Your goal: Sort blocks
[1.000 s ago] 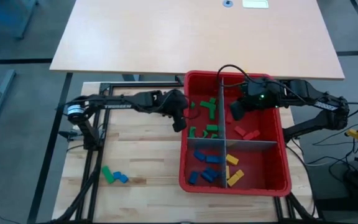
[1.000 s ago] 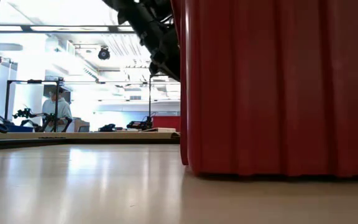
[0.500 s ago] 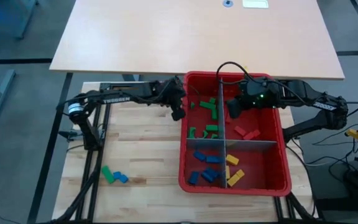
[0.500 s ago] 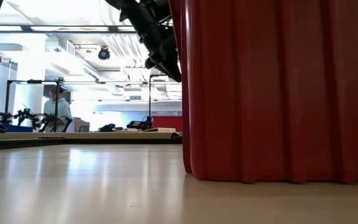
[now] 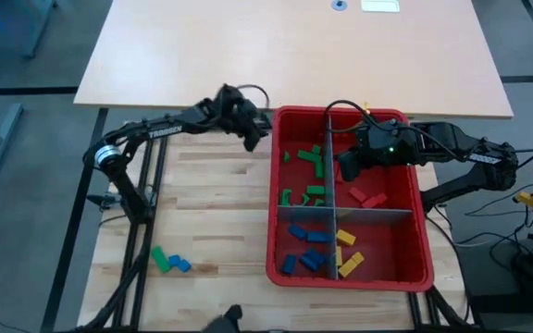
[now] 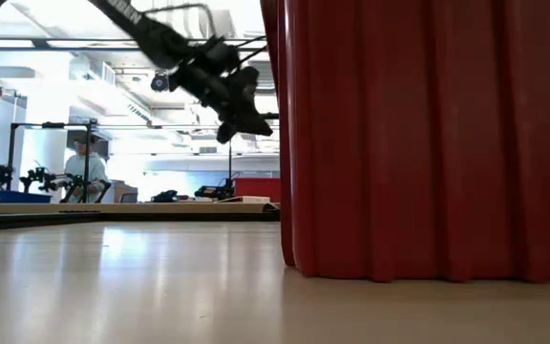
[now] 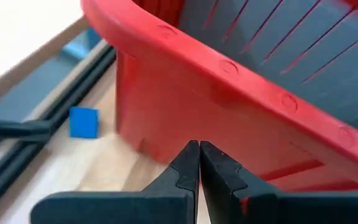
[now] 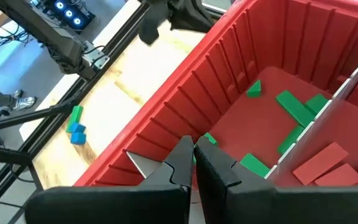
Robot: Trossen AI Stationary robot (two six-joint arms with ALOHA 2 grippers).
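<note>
- Loose blocks on worktop (image 5: 211,231), near edge: one green block (image 5: 160,260) and two blue blocks (image 5: 178,263) lying together, well apart from both arms and outside the red bin (image 5: 424,236).
- Bin, near compartments: blue bricks (image 5: 305,248) left of the grey divider (image 5: 332,208), yellow bricks (image 5: 347,254) right of it.
- Bin, far compartments: green bricks (image 5: 308,176) on left side, red bricks (image 5: 368,196) on right side.
- Right gripper (image 5: 348,166) is over the bin's far half, about on the divider line between the green and red compartments. Right wrist view: jaws closed tip to tip, nothing between them; green bricks lie below and beyond the tips, red ones to one side.
- Left gripper (image 5: 251,139) hangs outside the bin, just beside its far left corner, raised off the worktop in low view. Left wrist view: jaws closed together, empty, pointing at the bin's outer wall.
- One single blue cube (image 7: 83,122) shows in left wrist view on the worktop near the bin's outside wall, apart from the jaws.
- Far background, low view: a person (image 6: 86,166) stands in the room beyond the worktop.
</note>
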